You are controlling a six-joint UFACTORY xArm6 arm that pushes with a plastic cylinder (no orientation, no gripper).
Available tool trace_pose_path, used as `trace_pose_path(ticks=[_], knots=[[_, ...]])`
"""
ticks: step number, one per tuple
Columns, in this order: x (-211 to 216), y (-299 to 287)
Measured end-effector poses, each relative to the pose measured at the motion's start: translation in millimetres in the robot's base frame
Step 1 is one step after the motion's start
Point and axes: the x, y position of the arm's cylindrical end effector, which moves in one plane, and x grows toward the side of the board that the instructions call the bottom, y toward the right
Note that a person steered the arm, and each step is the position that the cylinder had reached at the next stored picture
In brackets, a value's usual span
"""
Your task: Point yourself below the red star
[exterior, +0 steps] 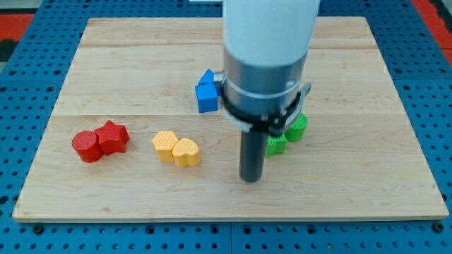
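The red star [113, 136] lies on the wooden board at the view's left, touching a red cylinder [87, 146] on its left. My tip [251, 178] rests on the board right of centre, far to the right of the red star and slightly lower in the view. It is right of the yellow blocks and just left of the green blocks.
A yellow hexagon [164, 144] and a yellow heart [186, 152] sit together between the star and my tip. Blue blocks [207, 92] lie above centre. Green blocks [287, 135] are partly hidden behind the arm. The board [367, 85] is bordered by blue pegboard.
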Motion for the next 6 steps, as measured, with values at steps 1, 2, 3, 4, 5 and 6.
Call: trace_pose_path(ticks=[1, 2, 3, 4, 5, 6], knots=[[24, -45], [25, -126], [24, -168], [6, -175], [-6, -175], [-11, -172]])
